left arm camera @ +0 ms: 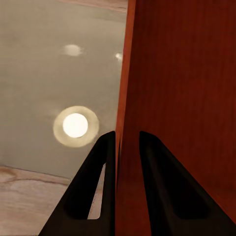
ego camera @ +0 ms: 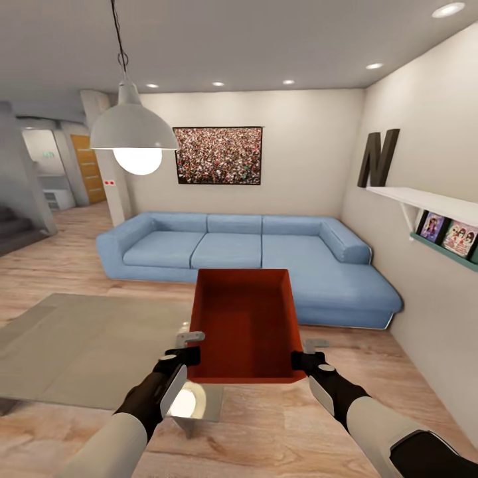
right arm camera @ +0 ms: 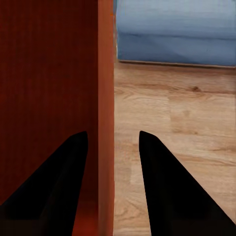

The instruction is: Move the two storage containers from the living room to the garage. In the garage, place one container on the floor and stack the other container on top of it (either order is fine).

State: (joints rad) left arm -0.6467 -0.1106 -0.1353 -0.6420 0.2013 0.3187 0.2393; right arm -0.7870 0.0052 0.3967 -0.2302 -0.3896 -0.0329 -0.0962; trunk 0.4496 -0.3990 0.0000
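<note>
One red-orange rectangular plastic storage container (ego camera: pixel 244 325) is held up in front of the robot, open side up, above the light wood plank floor (ego camera: pixel 279 425). Two grippers hold it: the left gripper (ego camera: pixel 190 355) has its fingers (left arm camera: pixel 93 191) clamped over the left wall, and the right gripper (ego camera: pixel 297 360) straddles the right wall, one finger (right arm camera: pixel 177 191) outside. One blue sofa (ego camera: pixel 265 255) stands beyond the far rim, one grey low table stands left, with open floor to the right.

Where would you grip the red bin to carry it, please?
By its two long side walls, one gripper from each side. The bin is open-topped and thin-walled, so fingers can straddle a rim: the left gripper and right gripper each have one finger inside, one outside.
</note>
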